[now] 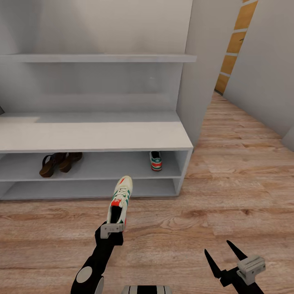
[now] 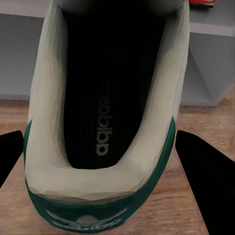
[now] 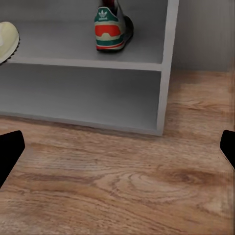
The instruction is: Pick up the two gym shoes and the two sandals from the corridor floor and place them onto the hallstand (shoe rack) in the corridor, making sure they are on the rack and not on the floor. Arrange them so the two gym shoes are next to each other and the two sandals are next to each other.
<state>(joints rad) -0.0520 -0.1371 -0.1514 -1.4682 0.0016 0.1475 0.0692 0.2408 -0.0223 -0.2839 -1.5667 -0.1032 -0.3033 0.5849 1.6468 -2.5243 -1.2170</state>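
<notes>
My left gripper (image 1: 112,229) is shut on the heel of a white gym shoe (image 1: 119,201) with green stripes. The shoe is held just in front of the hallstand (image 1: 94,136), toe toward its shelves. In the left wrist view the shoe's dark inside (image 2: 105,98) lies between the black fingers (image 2: 200,166). The other gym shoe (image 1: 155,160) stands at the right end of the upper tier, heel outward (image 3: 111,27). Two brown sandals (image 1: 51,164) (image 1: 70,160) sit side by side at that tier's left. My right gripper (image 1: 226,257) hangs open over the floor (image 1: 228,196), holding nothing.
The rack's lower tier (image 1: 90,188) sits below the shoes. A grey wall panel (image 1: 204,61) rises right of the rack, and the wood corridor runs on toward an orange door (image 1: 234,45). The held shoe's toe (image 3: 7,39) shows in the right wrist view.
</notes>
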